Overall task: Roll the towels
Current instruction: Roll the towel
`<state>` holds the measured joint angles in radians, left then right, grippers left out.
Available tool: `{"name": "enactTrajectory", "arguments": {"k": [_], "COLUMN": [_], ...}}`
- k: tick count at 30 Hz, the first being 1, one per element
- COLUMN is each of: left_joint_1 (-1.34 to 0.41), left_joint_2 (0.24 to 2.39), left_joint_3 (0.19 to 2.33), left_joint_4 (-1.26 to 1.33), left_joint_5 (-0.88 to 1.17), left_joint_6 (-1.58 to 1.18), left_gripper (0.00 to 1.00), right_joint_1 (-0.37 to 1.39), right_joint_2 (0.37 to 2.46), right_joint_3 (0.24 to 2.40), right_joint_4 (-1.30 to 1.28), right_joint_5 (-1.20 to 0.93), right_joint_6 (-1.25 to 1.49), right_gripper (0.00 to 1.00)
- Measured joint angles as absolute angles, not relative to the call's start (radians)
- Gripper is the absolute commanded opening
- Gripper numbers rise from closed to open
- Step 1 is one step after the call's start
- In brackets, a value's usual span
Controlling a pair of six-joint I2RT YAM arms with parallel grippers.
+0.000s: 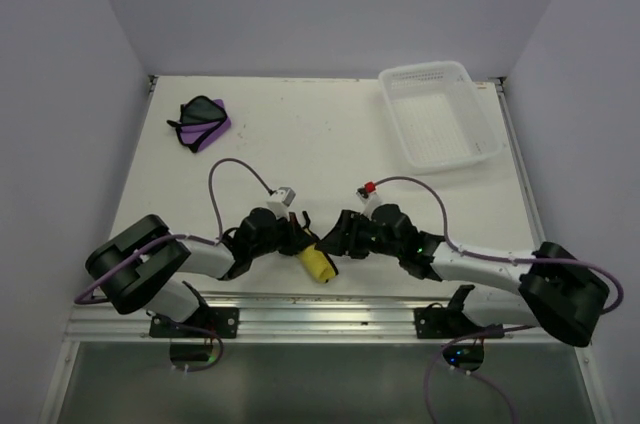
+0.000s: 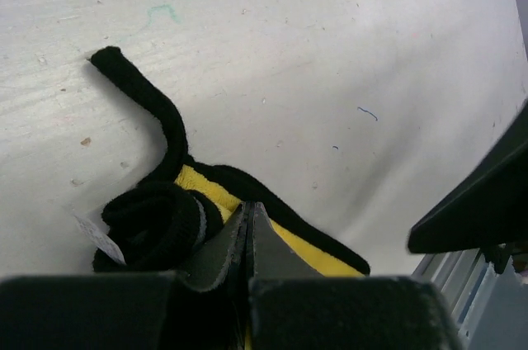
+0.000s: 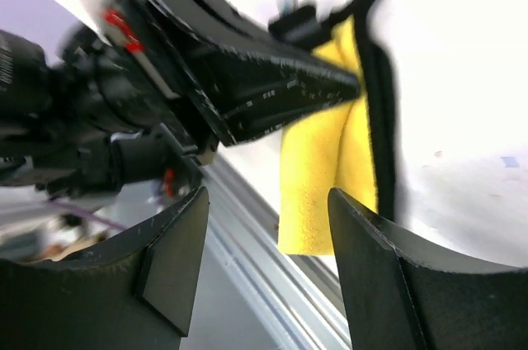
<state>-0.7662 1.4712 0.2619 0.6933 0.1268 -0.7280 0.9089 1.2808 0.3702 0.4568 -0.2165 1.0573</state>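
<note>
My left gripper [image 2: 248, 211] pinches the yellow towel [image 1: 318, 264], rolled at the near edge of the tabletop [image 1: 320, 144]; the right gripper [image 3: 268, 195] stands spread. Next I'd bring the right gripper to the yellow towel's near end.

Legible text: none.
- White tag [image 2: 99, 238] on yellow towel [image 2: 309, 253]: nothing readable.
- Finger [image 3: 272, 94] of left gripper [image 3: 353, 82]: fine pale markings, too blurred to read.
- Table [image 2: 346, 53]: green scribble [image 2: 162, 11] and blue mark [image 2: 368, 113], no letters.
</note>
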Motion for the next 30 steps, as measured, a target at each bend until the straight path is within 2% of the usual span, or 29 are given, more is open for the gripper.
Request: {"name": "enactTrajectory", "arguments": {"k": [5, 8, 12, 16, 21, 30], "left_joint_1": [-0.766, -0.766, -0.766, -0.766, -0.766, -0.766], "left_joint_2": [1.481, 1.488, 1.501, 1.518, 1.524, 1.515], "left_joint_3": [0.265, 0.27, 0.281, 0.297, 0.304, 0.309], "left_joint_4": [0.699, 0.7, 0.701, 0.701, 0.699, 0.678], "left_joint_5": [0.126, 0.126, 0.126, 0.127, 0.127, 0.127], "left_joint_6": [-0.741, -0.741, -0.741, -0.741, -0.741, -0.739], "left_gripper": [0.0, 0.0, 0.0, 0.0, 0.0, 0.0], "right_joint_1": [0.942, 1.099, 1.417, 1.592, 1.643, 1.644], "right_joint_2": [1.097, 1.089, 1.169, 1.325, 1.496, 1.61], "right_joint_3": [0.494, 0.545, 0.665, 0.798, 0.881, 0.875], "right_joint_4": [0.071, -0.066, -0.184, -0.224, -0.265, -0.247], "right_joint_5": [-0.03, 0.132, 0.391, 0.619, 0.81, 0.947], "right_joint_6": [0.885, 0.785, 0.628, 0.504, 0.401, 0.298], "right_gripper": [0.63, 0.63, 0.63, 0.63, 0.64, 0.65]}}
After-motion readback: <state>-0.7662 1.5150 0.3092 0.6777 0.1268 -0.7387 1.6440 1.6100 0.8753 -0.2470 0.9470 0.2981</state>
